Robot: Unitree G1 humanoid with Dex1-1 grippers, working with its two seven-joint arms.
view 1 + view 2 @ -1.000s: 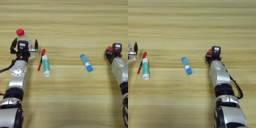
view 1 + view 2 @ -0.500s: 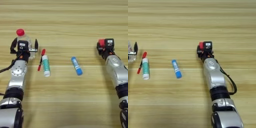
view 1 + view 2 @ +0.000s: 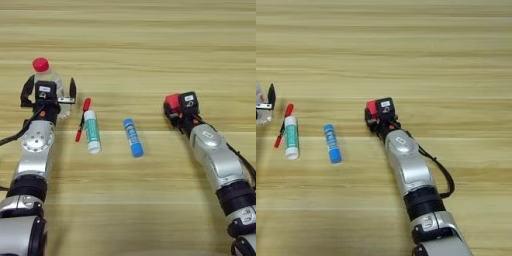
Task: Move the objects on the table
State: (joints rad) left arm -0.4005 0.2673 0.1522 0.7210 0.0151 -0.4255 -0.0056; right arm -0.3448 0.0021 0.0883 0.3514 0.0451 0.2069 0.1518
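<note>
1. Toward nine o'clock on the wooden bench (image 3: 150, 50), the left hand (image 3: 48, 92) sits with its two black fingers spread either side of a small clear bottle (image 3: 49, 82) with a red cap; the fingers flank the bottle, but whether they actually touch it cannot be told.
2. Just to the three o'clock side of that hand lie a thin red pen (image 3: 82, 119) and a green-and-white glue stick (image 3: 91, 131), side by side and nearly touching, both pointing roughly twelve to six.
3. Near the middle of the bench, a blue-and-white glue stick (image 3: 133, 137) lies apart from those two, tilted slightly, its blue end toward six o'clock.
4. At about three o'clock from the blue stick, the right hand (image 3: 176, 106) is pinching a small red cube (image 3: 171, 102); the cube shows at the tip between the fingers, low over or on the bench — which of the two cannot be told.
5. Risk on the left: the bottle is light and upright, so if the fingers close off-centre it would likely tip or skid away toward twelve o'clock.
6. Risk on the right: only part of the cube shows between the fingers, so the hold may be shallow; a quick sweep could let it slip out and roll.
7. If the right arm travels on toward nine o'clock at this height, it could nudge the blue glue stick, which would roll easily into the pen and green stick.
</note>
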